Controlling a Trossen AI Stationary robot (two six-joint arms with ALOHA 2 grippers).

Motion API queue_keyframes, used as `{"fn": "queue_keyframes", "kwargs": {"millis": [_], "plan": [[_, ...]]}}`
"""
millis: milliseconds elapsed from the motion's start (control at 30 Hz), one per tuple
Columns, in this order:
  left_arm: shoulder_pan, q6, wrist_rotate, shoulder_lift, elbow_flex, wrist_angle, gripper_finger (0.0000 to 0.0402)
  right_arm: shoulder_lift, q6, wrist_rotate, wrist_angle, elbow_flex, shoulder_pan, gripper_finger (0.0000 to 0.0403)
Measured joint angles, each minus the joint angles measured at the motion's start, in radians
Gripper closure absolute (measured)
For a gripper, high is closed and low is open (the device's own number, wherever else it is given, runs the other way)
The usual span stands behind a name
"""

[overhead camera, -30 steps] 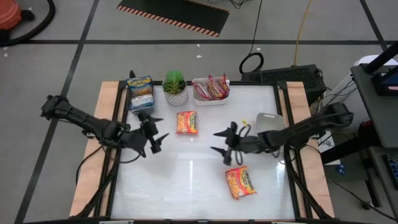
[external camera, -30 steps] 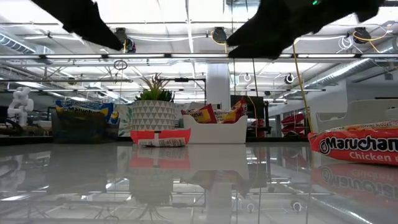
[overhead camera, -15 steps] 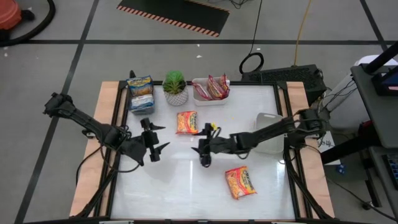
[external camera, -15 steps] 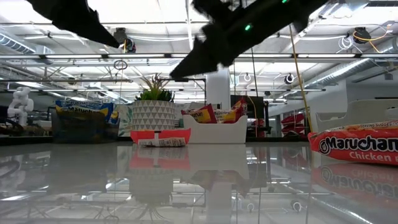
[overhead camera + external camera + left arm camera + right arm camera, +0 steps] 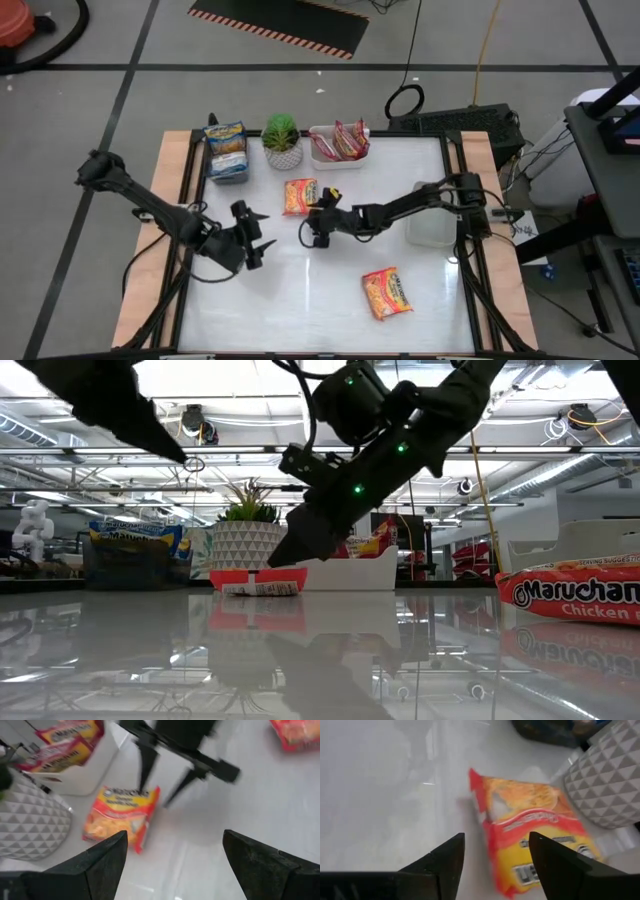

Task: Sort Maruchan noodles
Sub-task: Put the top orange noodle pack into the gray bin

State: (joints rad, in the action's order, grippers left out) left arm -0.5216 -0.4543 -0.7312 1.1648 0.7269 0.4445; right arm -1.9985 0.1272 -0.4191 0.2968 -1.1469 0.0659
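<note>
A red-trimmed Maruchan noodles packet [image 5: 300, 196] lies flat on the white table, in front of the potted plant [image 5: 282, 140]. My right gripper [image 5: 313, 218] reaches in from the table's right, slanting down and open. Its fingertips stand over the packet's near right corner [image 5: 485, 815], with the packet [image 5: 530, 835] ahead between them. In the low view the fingertip [image 5: 283, 556] hangs just above the packet [image 5: 258, 580]. A second packet [image 5: 387, 293] lies near the table's near right. My left gripper [image 5: 252, 238] hovers open at the table's left, nothing between its fingers [image 5: 105, 865].
At the far edge stand a dark tray [image 5: 227, 152] of blue-trimmed packets and a white tray [image 5: 338, 146] of red-trimmed ones, with the plant between them. A pale tray [image 5: 432, 212] sits at the right edge. Bare tabletop spreads across the middle and near left.
My right gripper has swept from the table's right toward its left and far side, sinking and rolling, and now stands at the packet in front of the plant. My left gripper has drifted a little toward the near edge and down. Neither packet has moved.
</note>
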Motion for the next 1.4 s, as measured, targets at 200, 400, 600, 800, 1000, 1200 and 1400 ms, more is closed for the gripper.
{"fn": "queue_keyframes", "kwargs": {"millis": [200, 400, 600, 800, 1000, 1200, 1400], "plan": [[-0.031, 0.0, 0.006, 0.085, 0.0, 0.001, 0.0071, 0.0, 0.089, 0.002, 0.019, 0.0, -0.015, 0.0224], [-0.031, -0.016, 0.006, 0.129, 0.0, 0.0, 0.0071, 0.0, 0.096, 0.031, 0.025, 0.014, -0.017, 0.0263], [-0.031, -0.053, 0.006, 0.134, 0.0, -0.002, 0.0071, 0.0, 0.094, 0.032, 0.034, 0.054, -0.02, 0.0289], [-0.031, -0.051, 0.006, 0.134, 0.0, -0.002, 0.0071, 0.0, 0.079, 0.031, 0.037, 0.085, -0.02, 0.0305], [-0.031, -0.05, 0.006, 0.134, 0.0, -0.002, 0.0071, 0.0, 0.026, 0.029, 0.038, 0.124, -0.019, 0.0338], [-0.031, -0.071, 0.007, 0.134, 0.0, -0.004, 0.0071, 0.0, 0.017, 0.026, 0.037, 0.134, 0.012, 0.0398], [-0.031, -0.109, 0.007, 0.134, 0.0, -0.008, 0.0071, 0.017, 0.054, 0.028, 0.02, 0.134, 0.072, 0.0401]]}}
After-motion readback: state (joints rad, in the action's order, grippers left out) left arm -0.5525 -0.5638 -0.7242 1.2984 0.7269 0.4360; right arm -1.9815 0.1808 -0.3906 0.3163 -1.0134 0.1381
